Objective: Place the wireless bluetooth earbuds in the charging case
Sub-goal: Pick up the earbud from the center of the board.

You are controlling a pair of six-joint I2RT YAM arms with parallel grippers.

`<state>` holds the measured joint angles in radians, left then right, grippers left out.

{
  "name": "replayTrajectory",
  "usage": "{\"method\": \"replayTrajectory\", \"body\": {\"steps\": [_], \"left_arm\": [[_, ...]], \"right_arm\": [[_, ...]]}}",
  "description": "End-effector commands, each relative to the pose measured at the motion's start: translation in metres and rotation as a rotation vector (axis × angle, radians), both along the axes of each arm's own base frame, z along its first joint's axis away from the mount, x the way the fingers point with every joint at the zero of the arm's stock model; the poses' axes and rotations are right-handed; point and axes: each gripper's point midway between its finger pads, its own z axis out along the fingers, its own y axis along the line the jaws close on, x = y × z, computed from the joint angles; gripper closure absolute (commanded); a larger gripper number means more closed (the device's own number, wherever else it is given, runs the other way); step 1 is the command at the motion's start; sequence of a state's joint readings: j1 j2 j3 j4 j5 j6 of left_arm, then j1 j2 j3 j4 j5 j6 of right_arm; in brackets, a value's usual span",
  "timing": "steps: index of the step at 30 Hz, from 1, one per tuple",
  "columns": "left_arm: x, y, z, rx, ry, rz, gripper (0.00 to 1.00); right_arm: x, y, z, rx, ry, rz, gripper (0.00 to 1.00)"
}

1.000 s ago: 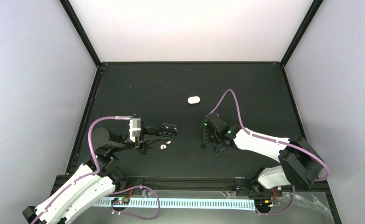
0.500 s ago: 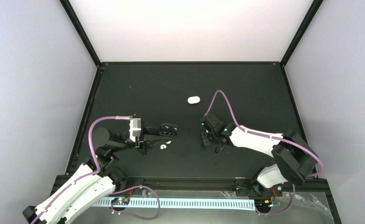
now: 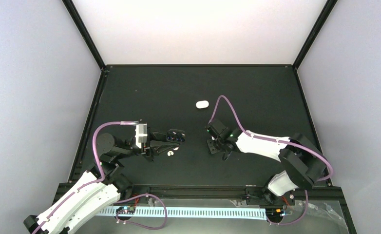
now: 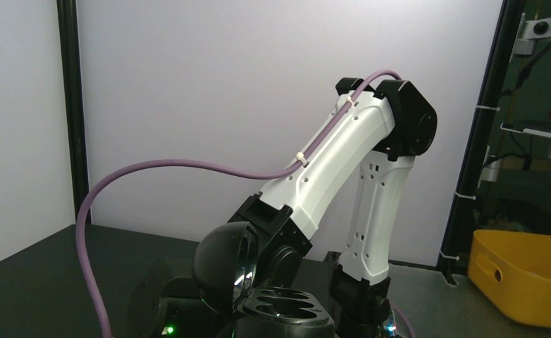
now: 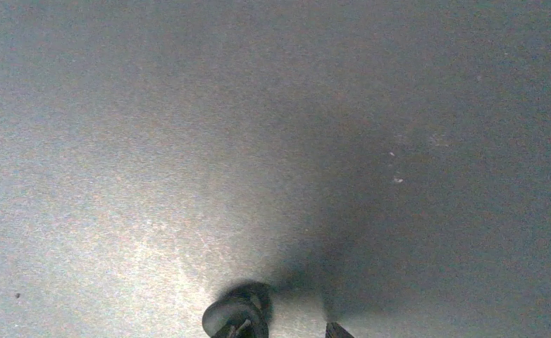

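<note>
The white charging case lies on the black worktop, towards the middle and well apart from both arms. One white earbud lies just beside the left fingers, which are pinching a black two-well tray. The right fingers point down at the worktop. I cannot tell whether they are spread.

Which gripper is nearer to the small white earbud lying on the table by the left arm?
Left. The left gripper is just on the far side of the white earbud, close beside it. The right gripper is well off to the earbud's right.
</note>
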<state>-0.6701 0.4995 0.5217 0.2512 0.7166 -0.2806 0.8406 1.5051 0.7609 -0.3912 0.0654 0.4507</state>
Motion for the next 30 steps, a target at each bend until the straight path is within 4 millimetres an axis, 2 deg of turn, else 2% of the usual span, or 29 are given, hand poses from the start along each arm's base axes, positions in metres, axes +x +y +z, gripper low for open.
{"method": "replayTrajectory", "body": {"steps": [1,8,18,26,30], "left_arm": [[-0.001,0.000,0.012,-0.012,-0.025,0.004,0.99],[-0.002,0.000,0.012,-0.013,-0.026,0.003,0.98],[-0.002,0.000,0.013,-0.014,-0.025,-0.001,0.98],[-0.002,0.001,0.013,-0.014,-0.026,0.000,0.98],[-0.002,0.001,0.012,-0.013,-0.024,0.000,0.98]], "right_arm": [[-0.006,0.006,-0.008,-0.025,0.019,0.033,0.68],[-0.010,0.013,-0.008,-0.029,0.022,0.054,0.68],[-0.018,0.018,-0.010,-0.006,0.030,0.069,0.83],[-0.015,0.017,-0.001,0.014,0.002,0.053,0.95],[-0.011,0.014,0.013,0.033,-0.046,0.029,0.99]]}}
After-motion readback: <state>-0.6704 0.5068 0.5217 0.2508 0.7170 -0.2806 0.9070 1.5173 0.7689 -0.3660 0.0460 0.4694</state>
